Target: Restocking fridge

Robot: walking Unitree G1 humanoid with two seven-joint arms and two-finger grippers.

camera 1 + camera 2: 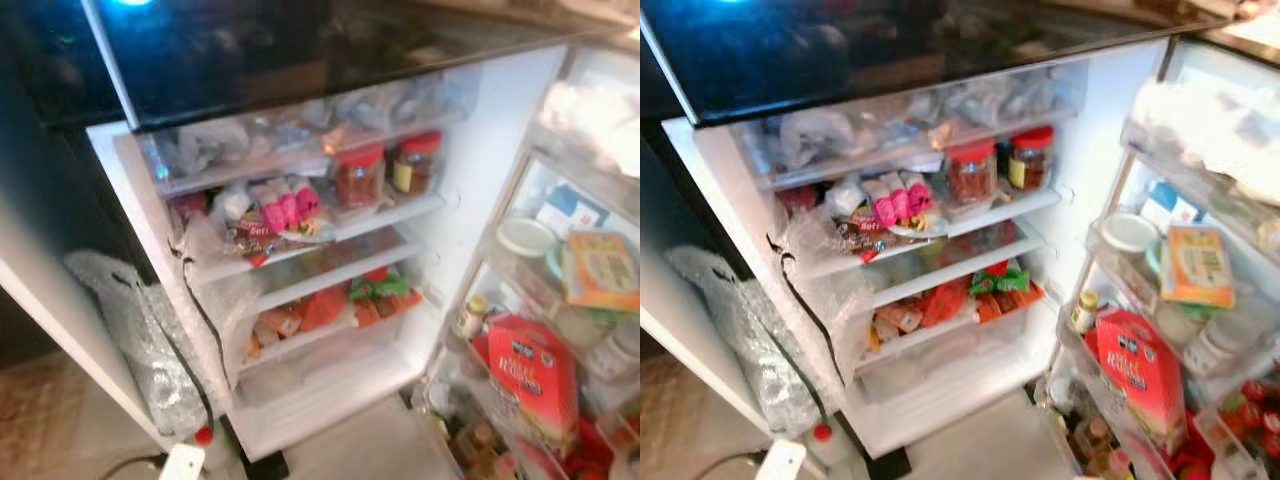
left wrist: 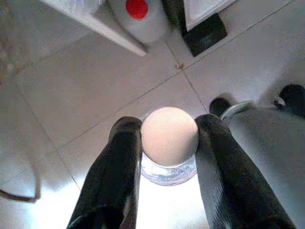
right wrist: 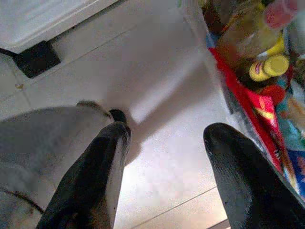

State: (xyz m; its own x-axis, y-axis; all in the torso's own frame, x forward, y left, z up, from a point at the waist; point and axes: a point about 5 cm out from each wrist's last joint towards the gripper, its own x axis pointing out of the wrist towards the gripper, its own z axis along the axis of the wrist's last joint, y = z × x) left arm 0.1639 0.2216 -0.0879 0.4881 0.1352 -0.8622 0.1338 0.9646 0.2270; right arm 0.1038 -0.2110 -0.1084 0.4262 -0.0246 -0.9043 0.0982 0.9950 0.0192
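Note:
My left gripper [image 2: 169, 126] is shut on a clear bottle [image 2: 167, 175] with a round cream cap [image 2: 169, 138]; a black finger [image 2: 121, 157] presses on each side of the cap, above the tiled floor. Over the floor by the fridge door my right gripper [image 3: 170, 133] is open, with nothing between its fingers. The fridge [image 1: 480, 150] stands open in front of me. Its shelves hold two red-lidded jars [image 1: 359, 176], pink packets [image 1: 288, 208] and orange and green packs [image 1: 345, 300]. The lowest white shelf [image 1: 330, 385] is mostly bare.
The open door's racks [image 1: 500, 270] on the right hold a red carton [image 1: 535, 385], a yellow box [image 1: 600, 268] and small bottles [image 3: 267, 67]. A crumpled plastic bag [image 1: 150, 340] and a red-capped jug [image 2: 138, 14] sit at the fridge's left foot. The floor [image 3: 157, 71] before the fridge is open tile.

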